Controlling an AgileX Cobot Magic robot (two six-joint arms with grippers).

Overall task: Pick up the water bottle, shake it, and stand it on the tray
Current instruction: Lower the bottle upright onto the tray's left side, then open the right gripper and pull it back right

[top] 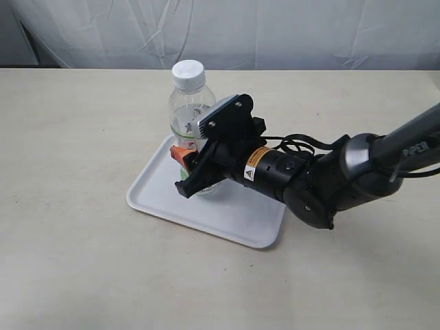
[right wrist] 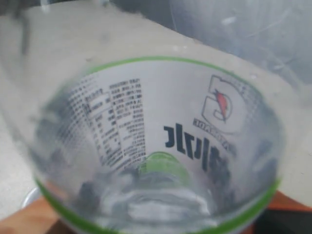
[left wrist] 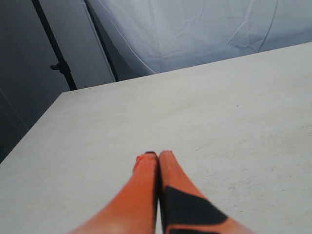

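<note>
The water bottle (top: 188, 103), clear with a white cap and a white label, stands upright over the white tray (top: 227, 216). My right gripper (top: 187, 165) is shut on its lower body, with one orange finger (top: 180, 155) showing at the bottle's left side. Whether the bottle's base touches the tray is hidden by the gripper. Up close in the right wrist view, the bottle (right wrist: 156, 146) fills the picture, its label lettering and green edge showing. My left gripper (left wrist: 158, 155) is shut with nothing in it, above bare table, and is out of the exterior view.
The beige table (top: 69, 137) surrounds the tray on all sides. A white curtain (top: 275, 31) hangs behind the table's far edge. The right arm (top: 344, 175) stretches in from the right, low over the table.
</note>
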